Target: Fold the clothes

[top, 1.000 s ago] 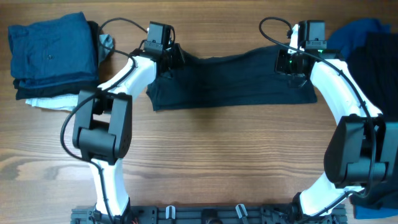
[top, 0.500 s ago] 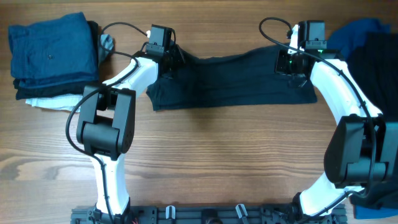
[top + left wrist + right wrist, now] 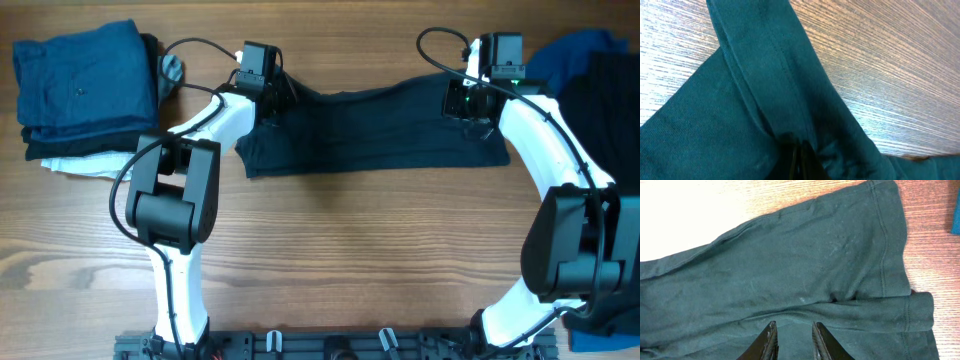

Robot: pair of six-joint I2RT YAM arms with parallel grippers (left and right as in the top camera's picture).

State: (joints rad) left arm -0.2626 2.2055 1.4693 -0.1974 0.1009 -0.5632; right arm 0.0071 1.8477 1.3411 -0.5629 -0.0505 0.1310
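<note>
At the far edge, left fingers (image 3: 796,163) pinch the shirt (image 3: 370,135); right fingers (image 3: 768,342) apparently spread.

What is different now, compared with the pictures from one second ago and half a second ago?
The left gripper has closed on the edge of the navy shirt, and the elbow of the left arm swung slightly to the right in the overhead view. The right gripper, the shirt's spread and the folded stack stayed as they were.

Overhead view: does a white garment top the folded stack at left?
No, a blue garment tops it; white cloth shows only underneath.
</note>
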